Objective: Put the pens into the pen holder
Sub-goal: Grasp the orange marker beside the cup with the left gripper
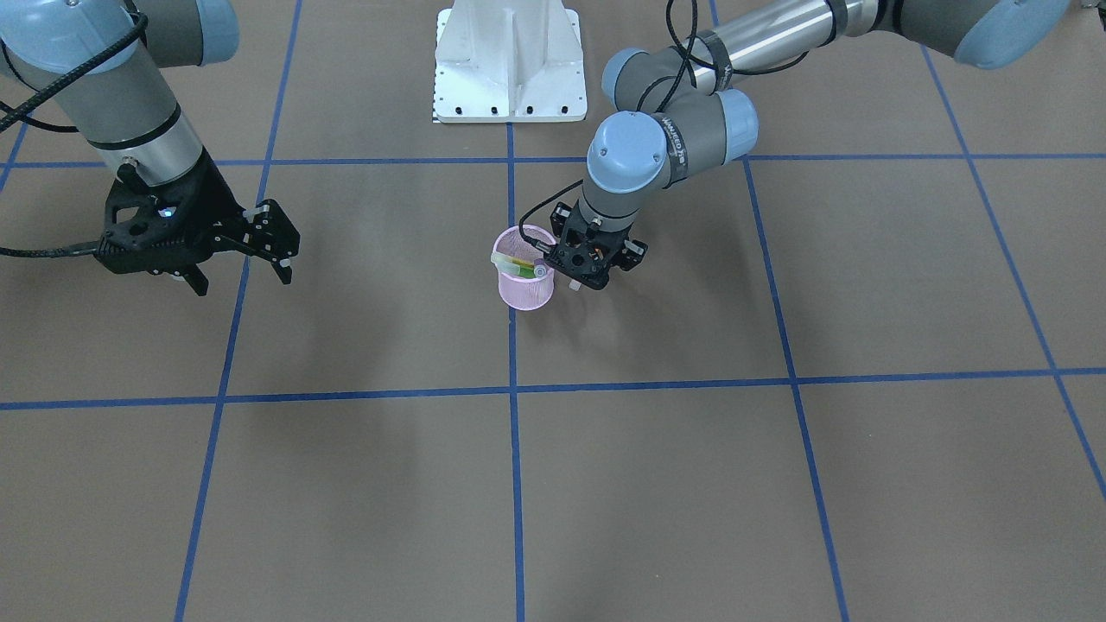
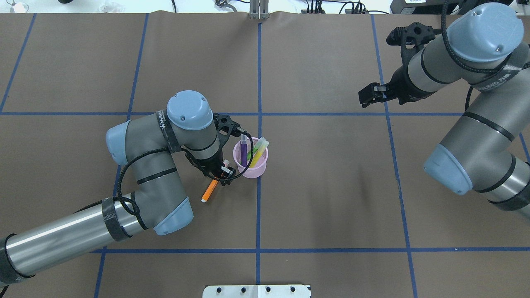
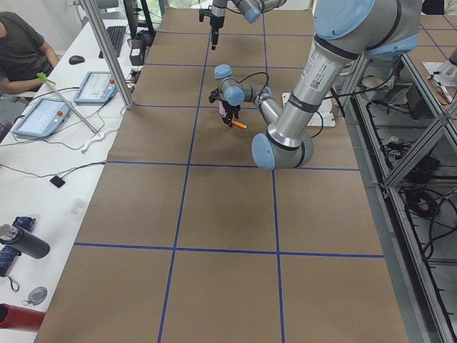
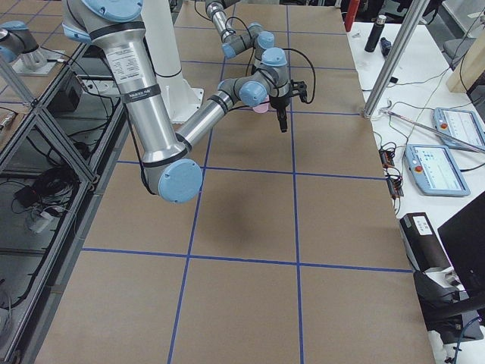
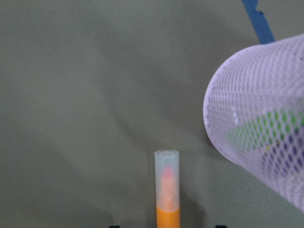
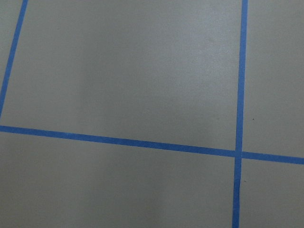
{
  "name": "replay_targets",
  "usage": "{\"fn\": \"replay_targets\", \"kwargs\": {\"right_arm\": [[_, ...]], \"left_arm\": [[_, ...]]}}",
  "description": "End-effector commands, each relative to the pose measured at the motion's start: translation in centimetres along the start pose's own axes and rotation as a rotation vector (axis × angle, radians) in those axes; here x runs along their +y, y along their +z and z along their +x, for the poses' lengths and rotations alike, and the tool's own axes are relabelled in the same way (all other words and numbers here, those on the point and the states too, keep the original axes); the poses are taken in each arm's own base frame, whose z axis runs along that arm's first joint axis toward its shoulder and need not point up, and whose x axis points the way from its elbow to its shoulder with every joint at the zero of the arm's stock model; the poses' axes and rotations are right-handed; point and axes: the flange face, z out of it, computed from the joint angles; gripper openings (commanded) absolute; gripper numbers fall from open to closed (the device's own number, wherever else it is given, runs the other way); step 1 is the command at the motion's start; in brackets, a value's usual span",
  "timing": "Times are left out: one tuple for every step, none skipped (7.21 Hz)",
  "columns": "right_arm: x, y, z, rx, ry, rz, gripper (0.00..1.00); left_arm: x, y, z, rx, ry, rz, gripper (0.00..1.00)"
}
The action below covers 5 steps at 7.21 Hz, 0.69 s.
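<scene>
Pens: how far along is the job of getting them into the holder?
Done: the purple pen, green pen and yellow pen stand in the holder. In hand: the left gripper is closing on the orange pen, beside the holder. Left: drop that pen in.

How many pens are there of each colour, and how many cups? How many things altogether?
purple pen: 1
green pen: 1
yellow pen: 1
orange pen: 1
pink mesh cup: 1
Total: 5
</scene>
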Motion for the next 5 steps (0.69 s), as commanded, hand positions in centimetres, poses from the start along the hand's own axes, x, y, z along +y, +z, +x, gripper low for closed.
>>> {"fn": "replay_targets", "kwargs": {"right_arm": [[-0.28, -0.7, 0.37, -0.018, 0.009, -0.007, 0.99], [-0.16, -0.89, 0.49, -0.02, 0.009, -0.008, 0.99], [0.12, -1.53, 0.37, -0.027, 0.007, -0.003, 0.99], [0.2, -1.41, 0.81, -0.022, 0.011, -0.006, 0.99], [0.26, -1.33, 0.94, -0.021, 0.011, -0.007, 0.99]], "left_arm": [[0.04, 0.01, -0.19, -0.003, -0.003, -0.002, 0.13], [0.04, -0.19, -0.21, -0.005, -0.005, -0.002, 0.0], [0.01, -0.55, -0.23, -0.003, -0.006, 0.001, 0.0], [0.01, -0.55, -0.23, -0.003, -0.006, 0.001, 0.0], [0.05, -0.41, -0.36, -0.005, -0.008, -0.002, 0.0]]}}
